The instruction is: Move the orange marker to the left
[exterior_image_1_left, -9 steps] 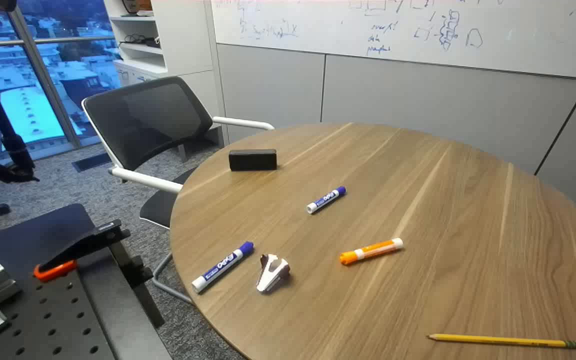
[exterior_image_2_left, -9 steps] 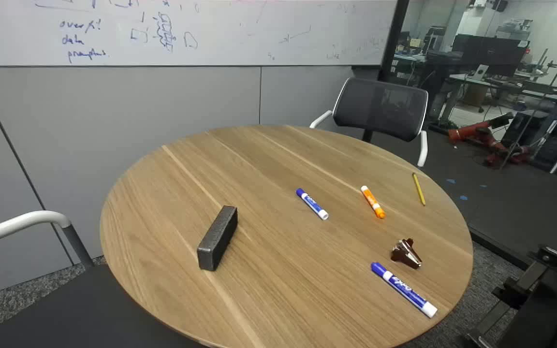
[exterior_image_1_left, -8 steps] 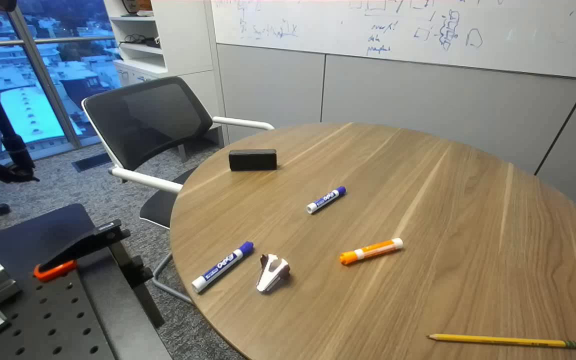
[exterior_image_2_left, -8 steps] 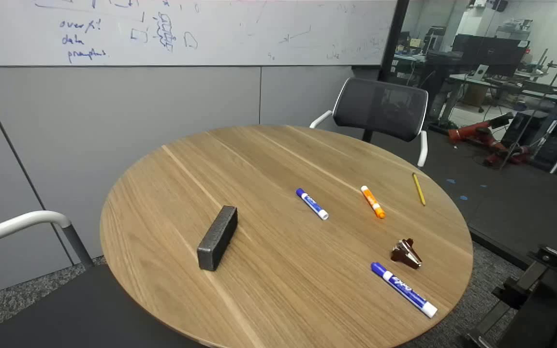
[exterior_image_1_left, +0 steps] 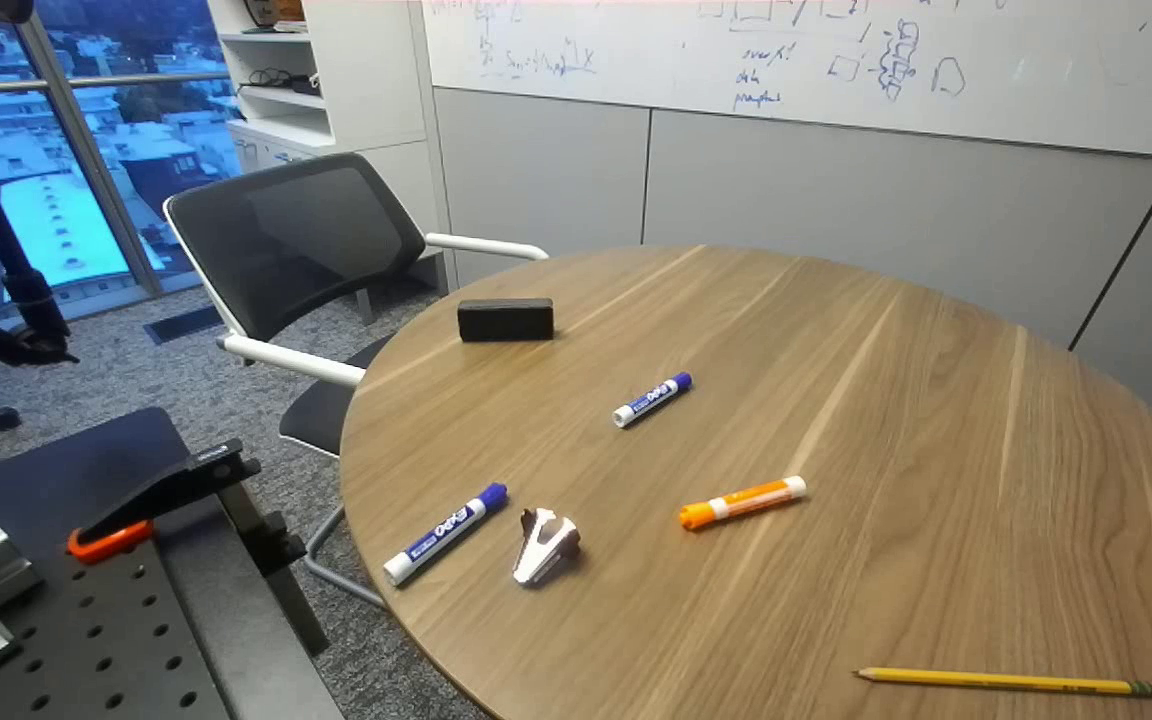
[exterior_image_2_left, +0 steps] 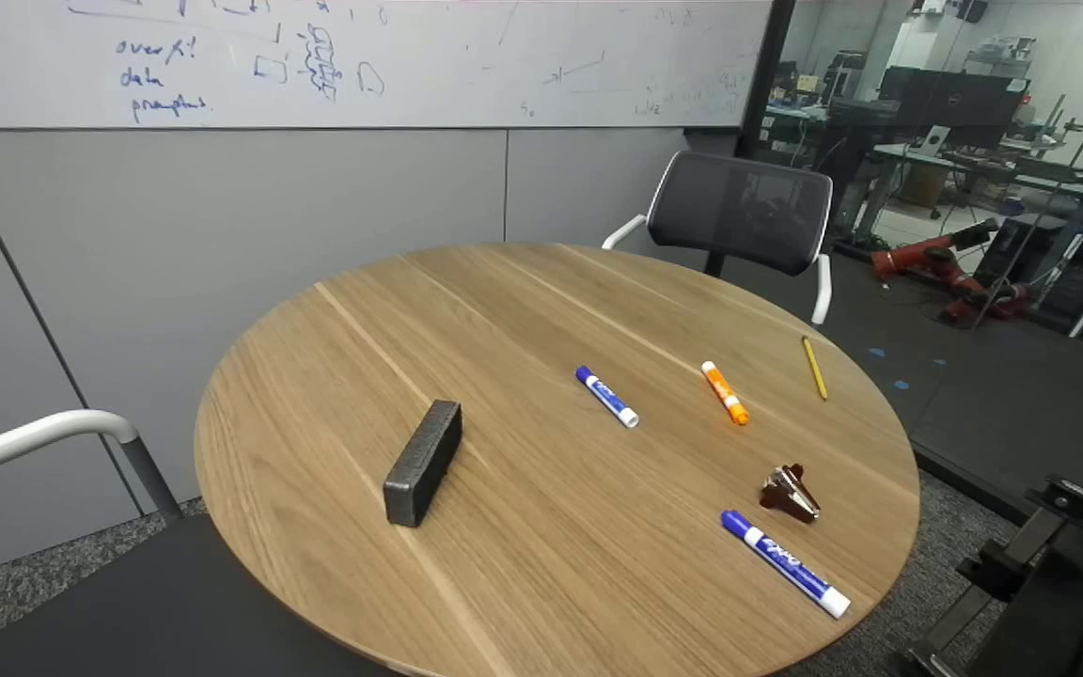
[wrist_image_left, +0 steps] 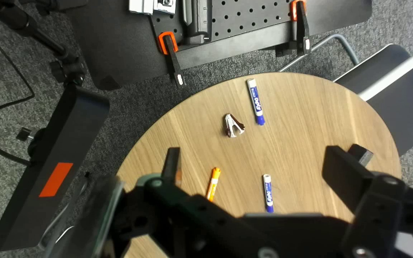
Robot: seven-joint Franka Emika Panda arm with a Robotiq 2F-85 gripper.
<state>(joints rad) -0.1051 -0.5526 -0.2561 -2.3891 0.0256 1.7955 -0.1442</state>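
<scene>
The orange marker (exterior_image_1_left: 742, 503) lies on the round wooden table (exterior_image_1_left: 836, 620). It shows in both exterior views (exterior_image_2_left: 725, 393), between a blue marker and the yellow pencil. In the wrist view the orange marker (wrist_image_left: 213, 182) lies below, near the left finger (wrist_image_left: 171, 165), with its far end hidden behind the gripper. My gripper (wrist_image_left: 255, 165) is wide open and high above the table, with nothing between its fingers that it touches. The gripper is out of both exterior views.
A blue marker (exterior_image_1_left: 652, 400) lies mid-table, another blue marker (exterior_image_1_left: 446, 534) near the edge beside a staple remover (exterior_image_1_left: 544, 547). A black block (exterior_image_1_left: 506, 320) and a yellow pencil (exterior_image_1_left: 1006, 683) also lie on the table. Chairs (exterior_image_1_left: 296, 240) (exterior_image_2_left: 739, 212) stand around it.
</scene>
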